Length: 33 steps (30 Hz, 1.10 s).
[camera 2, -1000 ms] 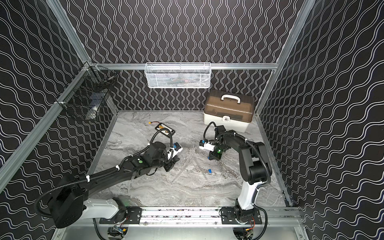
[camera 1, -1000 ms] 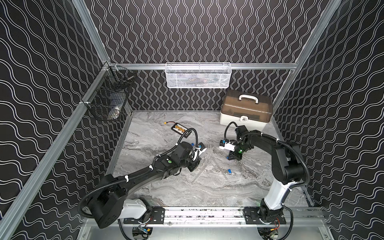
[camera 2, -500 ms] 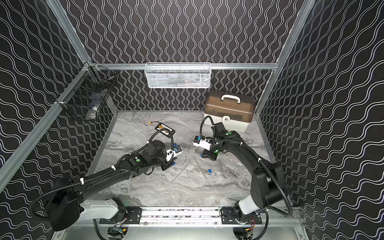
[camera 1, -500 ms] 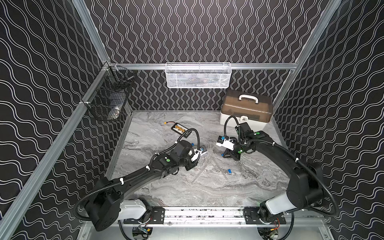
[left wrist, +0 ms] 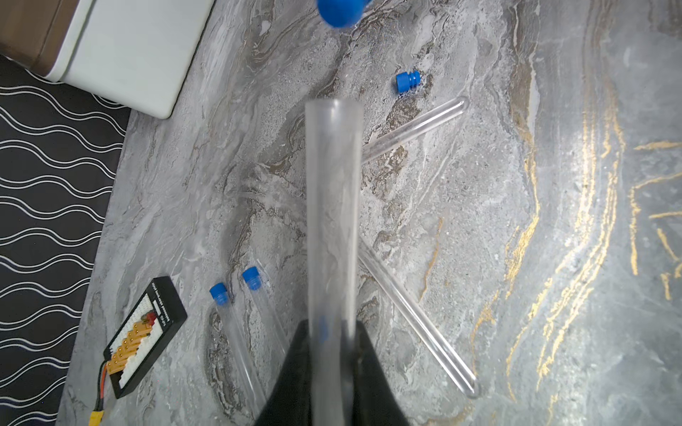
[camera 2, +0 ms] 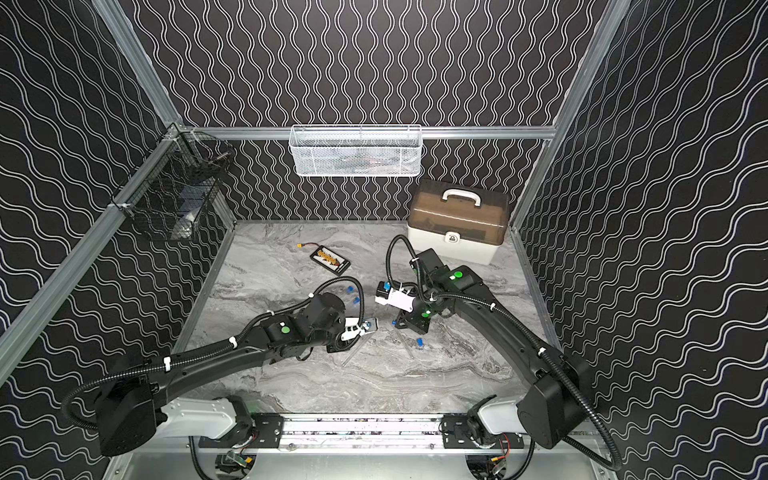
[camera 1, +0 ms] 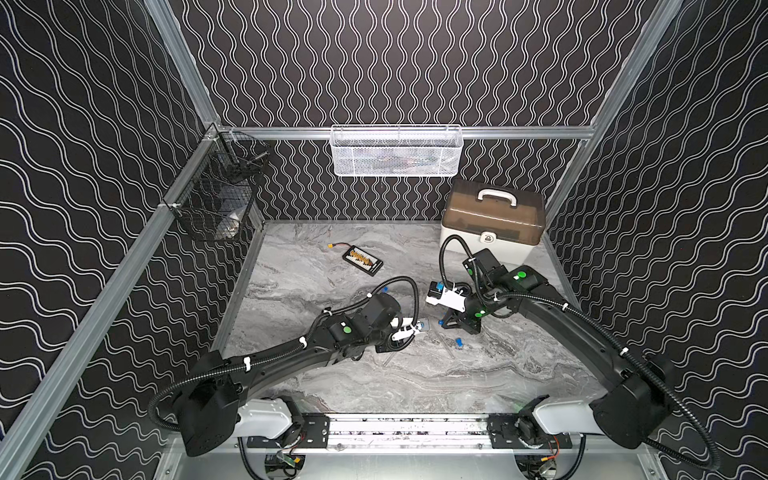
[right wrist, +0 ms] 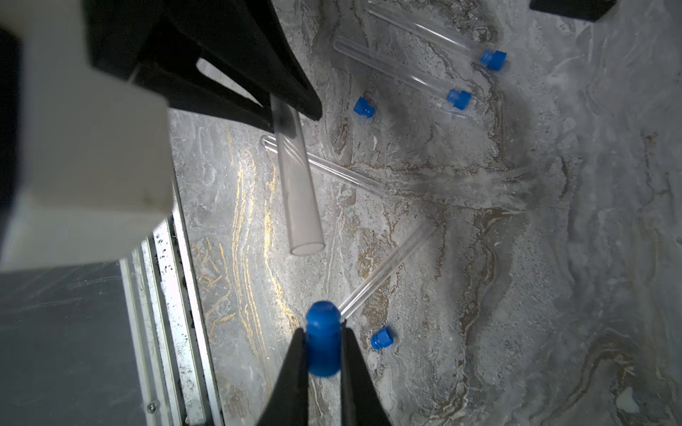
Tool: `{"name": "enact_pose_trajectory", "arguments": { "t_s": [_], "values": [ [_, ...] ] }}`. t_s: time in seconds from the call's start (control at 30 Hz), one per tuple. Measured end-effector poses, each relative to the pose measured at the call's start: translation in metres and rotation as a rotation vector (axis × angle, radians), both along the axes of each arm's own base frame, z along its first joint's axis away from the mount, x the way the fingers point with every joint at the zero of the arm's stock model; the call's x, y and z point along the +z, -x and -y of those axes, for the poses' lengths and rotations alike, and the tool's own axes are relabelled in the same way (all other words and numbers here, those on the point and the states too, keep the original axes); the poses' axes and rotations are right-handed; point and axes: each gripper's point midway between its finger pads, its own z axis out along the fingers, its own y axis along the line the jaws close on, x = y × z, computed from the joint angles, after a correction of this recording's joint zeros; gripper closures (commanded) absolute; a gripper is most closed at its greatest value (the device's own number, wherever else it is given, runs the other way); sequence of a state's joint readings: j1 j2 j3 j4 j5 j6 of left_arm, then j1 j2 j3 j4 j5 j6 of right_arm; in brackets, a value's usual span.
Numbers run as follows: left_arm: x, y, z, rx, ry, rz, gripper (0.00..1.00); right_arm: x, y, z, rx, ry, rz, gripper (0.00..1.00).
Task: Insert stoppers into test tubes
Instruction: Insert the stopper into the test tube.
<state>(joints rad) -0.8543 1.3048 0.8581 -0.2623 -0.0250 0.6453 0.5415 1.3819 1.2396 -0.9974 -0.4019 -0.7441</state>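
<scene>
Right hand [right wrist: 323, 329] around blue stopper [right wrist: 323, 348]

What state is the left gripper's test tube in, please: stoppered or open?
Open: the test tube ends in a bare ring; the right gripper holds the blue stopper apart from it.

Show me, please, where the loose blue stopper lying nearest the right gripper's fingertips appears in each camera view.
Both top views: loose stopper, mid-picture, slightly right of centre in one and at centre in its twin.
Left wrist: upper part of the picture, right of centre.
Right wrist: low in the picture, just beside the right gripper, at.
Shared landmark: the bare tube ending next to it, faint in the top views.
</scene>
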Motion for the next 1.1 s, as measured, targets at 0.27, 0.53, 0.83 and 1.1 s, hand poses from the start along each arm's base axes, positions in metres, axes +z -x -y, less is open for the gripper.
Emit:
{"name": "enact_pose_trajectory", "arguments": {
  "t_s": [0.27, 0.53, 0.83, 1.1],
  "values": [
    [0.000, 0.002, 0.002, -0.017, -0.010, 0.012, 0.99, 0.001, 0.002, -0.014, 0.034, -0.018, -0.022, 0.92],
    [0.002, 0.000, 0.002, -0.006, -0.010, 0.019, 0.99, -0.002, 0.003, -0.017, 0.046, -0.014, -0.038, 0.93],
    [0.005, 0.001, 0.002, -0.005, -0.003, 0.021, 0.99, -0.004, 0.006, -0.021, 0.059, -0.015, -0.045, 0.94],
    [0.004, 0.004, 0.002, -0.009, -0.021, 0.028, 1.00, -0.005, 0.008, -0.023, 0.077, -0.002, -0.063, 0.97]
  ]
}}
